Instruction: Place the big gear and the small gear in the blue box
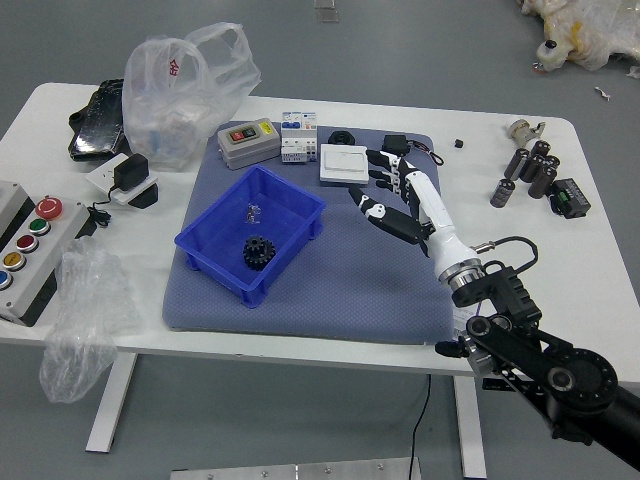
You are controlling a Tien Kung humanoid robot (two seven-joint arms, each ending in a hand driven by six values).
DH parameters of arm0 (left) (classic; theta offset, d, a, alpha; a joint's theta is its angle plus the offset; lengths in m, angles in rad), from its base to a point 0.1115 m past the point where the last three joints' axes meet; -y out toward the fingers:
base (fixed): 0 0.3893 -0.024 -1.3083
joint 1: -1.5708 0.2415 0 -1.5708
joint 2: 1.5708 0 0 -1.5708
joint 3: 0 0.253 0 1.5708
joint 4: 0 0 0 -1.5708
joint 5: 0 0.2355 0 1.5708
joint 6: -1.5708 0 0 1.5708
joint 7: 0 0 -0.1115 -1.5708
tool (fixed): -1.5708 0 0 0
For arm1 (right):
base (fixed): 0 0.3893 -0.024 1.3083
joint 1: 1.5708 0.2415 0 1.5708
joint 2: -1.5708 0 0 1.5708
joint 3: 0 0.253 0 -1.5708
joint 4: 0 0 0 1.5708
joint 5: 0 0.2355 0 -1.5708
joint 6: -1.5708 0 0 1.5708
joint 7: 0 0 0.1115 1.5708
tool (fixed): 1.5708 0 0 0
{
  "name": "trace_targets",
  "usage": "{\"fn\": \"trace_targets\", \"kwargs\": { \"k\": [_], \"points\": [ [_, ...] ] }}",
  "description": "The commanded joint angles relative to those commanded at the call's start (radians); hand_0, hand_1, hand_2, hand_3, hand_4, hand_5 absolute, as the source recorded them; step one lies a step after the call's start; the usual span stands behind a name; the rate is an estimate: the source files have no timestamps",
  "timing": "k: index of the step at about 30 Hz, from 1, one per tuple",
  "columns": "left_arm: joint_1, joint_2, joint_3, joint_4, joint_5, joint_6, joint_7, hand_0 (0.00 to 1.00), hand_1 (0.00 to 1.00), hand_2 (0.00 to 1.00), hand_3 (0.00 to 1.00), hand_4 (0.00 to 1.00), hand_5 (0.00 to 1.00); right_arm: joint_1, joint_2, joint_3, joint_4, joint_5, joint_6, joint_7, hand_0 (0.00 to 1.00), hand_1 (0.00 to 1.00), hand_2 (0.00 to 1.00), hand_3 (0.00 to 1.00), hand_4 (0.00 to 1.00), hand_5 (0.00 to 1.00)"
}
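Robot hand (430,207) wide, seemingly empty | black gear (259,252) left of it, in blue box (282,212)

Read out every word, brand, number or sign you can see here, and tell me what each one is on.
None can be read for certain.
Clear plastic bag: red print, too small and blurred to read.
Grey box: a coloured label, any print too small.
White module: faint markings, too small.
No other lettering can be made out.
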Motion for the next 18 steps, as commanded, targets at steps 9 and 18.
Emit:
{"fn": "trace_targets", "kwargs": {
  "k": [9, 18],
  "points": [
    [-0.007, -0.006, 0.016, 0.003, -0.002, -0.008, -0.008, 0.611, 0.569, 0.556, 0.653, 0.736, 0.410, -0.045, 0.002, 0.041, -0.014, 0.011, -0.002, 0.004, 0.788, 0.809, 0.833, 0.825, 0.760, 0.339],
    [-0.019, -0.011, 0.036, 0.008, -0.007, -0.018, -0.016, 0.611, 0.499, 0.518, 0.653, 0.735, 0.408, -0.063, -0.004, 0.047, -0.010, 0.049, 0.012, 0.004, 0.777, 0.798, 0.823, 0.823, 0.785, 0.349]
  ]
}}
